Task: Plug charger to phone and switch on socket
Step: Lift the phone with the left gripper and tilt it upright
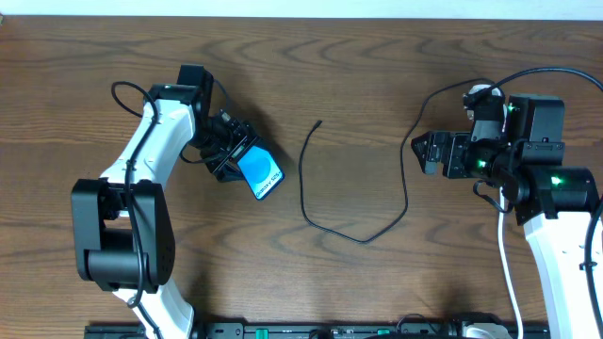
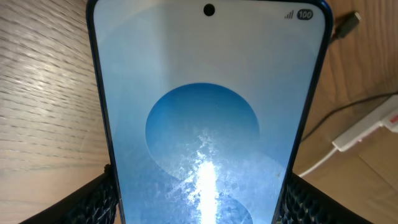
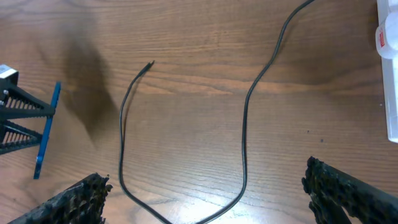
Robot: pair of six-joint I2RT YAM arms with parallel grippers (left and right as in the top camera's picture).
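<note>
My left gripper (image 1: 232,156) is shut on the phone (image 1: 260,173), its fingers against the two long edges. In the left wrist view the phone (image 2: 205,93) fills the frame with its blue screen lit, between the black fingers (image 2: 99,196). The charger (image 1: 303,193) lies loose on the table in a long loop, and its plug tip (image 1: 318,122) is just right of the phone. My right gripper (image 1: 429,153) stands open above the loop of the charger (image 3: 245,124), holding nothing. The socket (image 3: 389,81) shows at the right edge of the right wrist view, and the socket (image 2: 373,124) also lies beyond the phone.
A white cord (image 1: 509,273) runs down along the right arm. A small white piece (image 1: 480,94) sits above the right wrist. The phone (image 3: 46,130) appears edge-on at the left of the right wrist view. Dark wooden table (image 1: 377,56) all round.
</note>
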